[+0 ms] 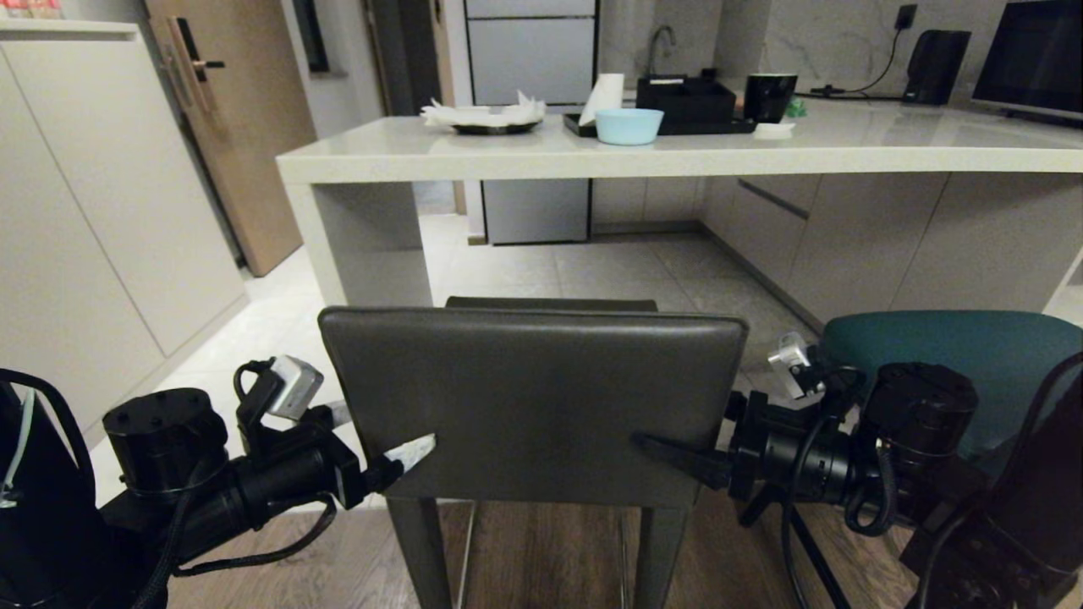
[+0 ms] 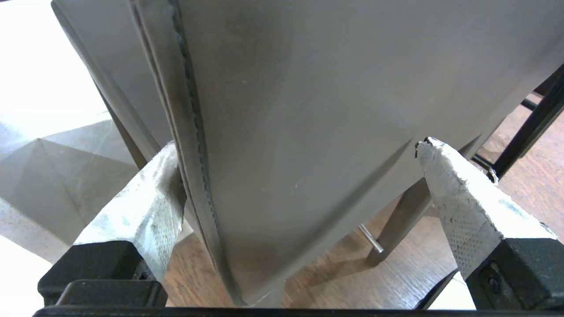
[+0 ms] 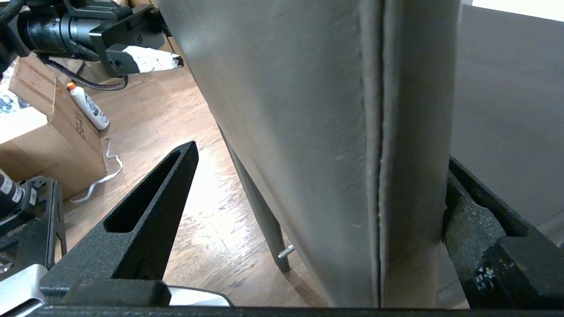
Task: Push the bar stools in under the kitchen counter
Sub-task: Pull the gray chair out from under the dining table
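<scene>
The dark grey-brown bar stool [image 1: 533, 397] with a flat rectangular back stands just before me, its back towards me. Beyond it is the pale stone kitchen counter [image 1: 677, 156]. The teal bar stool [image 1: 956, 364] shows at the right, partly behind my right arm. My left gripper [image 1: 381, 431] is open astride the backrest's left edge [image 2: 194, 145], one white-padded finger [image 2: 458, 198] behind the back, the other [image 2: 145, 207] at the front side. My right gripper [image 1: 698, 431] is open astride the right edge [image 3: 396, 154], its black finger [image 3: 154, 211] behind the back.
On the counter stand a light blue bowl [image 1: 629, 125], a black tray with a box [image 1: 685, 106], a black cup [image 1: 768, 96] and a plate of tissues [image 1: 495, 117]. White cabinets [image 1: 93, 220] line the left. A cardboard box [image 3: 39, 141] and a bottle [image 3: 88, 108] lie on the wooden floor.
</scene>
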Robot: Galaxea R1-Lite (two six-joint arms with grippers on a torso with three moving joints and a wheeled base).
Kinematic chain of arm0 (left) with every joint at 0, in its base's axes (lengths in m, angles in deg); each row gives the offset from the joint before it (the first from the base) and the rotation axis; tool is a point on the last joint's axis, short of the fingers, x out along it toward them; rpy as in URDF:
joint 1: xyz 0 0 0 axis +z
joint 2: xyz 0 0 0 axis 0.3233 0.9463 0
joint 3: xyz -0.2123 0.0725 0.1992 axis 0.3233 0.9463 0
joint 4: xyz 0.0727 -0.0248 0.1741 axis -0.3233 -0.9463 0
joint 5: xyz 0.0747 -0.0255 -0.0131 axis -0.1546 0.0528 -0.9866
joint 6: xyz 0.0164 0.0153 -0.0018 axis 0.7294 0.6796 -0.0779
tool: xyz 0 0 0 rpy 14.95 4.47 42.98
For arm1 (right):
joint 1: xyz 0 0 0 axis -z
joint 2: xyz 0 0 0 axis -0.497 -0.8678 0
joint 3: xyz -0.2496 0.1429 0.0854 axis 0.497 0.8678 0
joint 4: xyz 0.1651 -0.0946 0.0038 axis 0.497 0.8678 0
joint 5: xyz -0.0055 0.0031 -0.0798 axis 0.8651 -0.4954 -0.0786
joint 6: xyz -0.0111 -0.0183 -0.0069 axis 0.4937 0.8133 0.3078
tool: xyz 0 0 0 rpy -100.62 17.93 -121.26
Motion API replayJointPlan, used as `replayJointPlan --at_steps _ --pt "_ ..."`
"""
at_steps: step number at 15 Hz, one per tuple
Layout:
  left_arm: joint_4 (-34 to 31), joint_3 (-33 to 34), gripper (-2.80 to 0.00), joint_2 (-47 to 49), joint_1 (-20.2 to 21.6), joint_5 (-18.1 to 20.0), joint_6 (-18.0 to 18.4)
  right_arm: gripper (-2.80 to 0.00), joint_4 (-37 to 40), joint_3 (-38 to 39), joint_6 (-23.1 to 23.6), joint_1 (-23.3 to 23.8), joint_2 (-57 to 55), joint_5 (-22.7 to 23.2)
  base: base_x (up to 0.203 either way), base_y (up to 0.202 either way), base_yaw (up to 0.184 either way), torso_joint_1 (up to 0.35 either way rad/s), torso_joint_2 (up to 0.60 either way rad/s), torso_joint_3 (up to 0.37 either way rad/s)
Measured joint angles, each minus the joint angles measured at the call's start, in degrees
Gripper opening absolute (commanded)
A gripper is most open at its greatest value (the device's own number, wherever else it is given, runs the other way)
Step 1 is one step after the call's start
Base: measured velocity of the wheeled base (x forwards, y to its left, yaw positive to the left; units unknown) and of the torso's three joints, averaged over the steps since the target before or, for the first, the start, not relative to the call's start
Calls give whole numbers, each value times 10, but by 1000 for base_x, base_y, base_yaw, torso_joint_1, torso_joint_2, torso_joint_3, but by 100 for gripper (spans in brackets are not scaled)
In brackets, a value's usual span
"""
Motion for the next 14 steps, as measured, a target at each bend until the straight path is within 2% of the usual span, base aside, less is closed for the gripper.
replayJointPlan --at_steps 6,12,14 --pt "-2 9 0 -16 -11 1 -4 0 0 7 0 14 0 -1 0 0 0 0 0 0" --pt "0 17 0 -35 -60 5 -4 0 0 1 -1 47 -12 0 0 0 0 0 0 0" --pt "0 18 0 -37 -62 5 -3 0 0 1 0 48 -14 0 0 0 0 0 0 0"
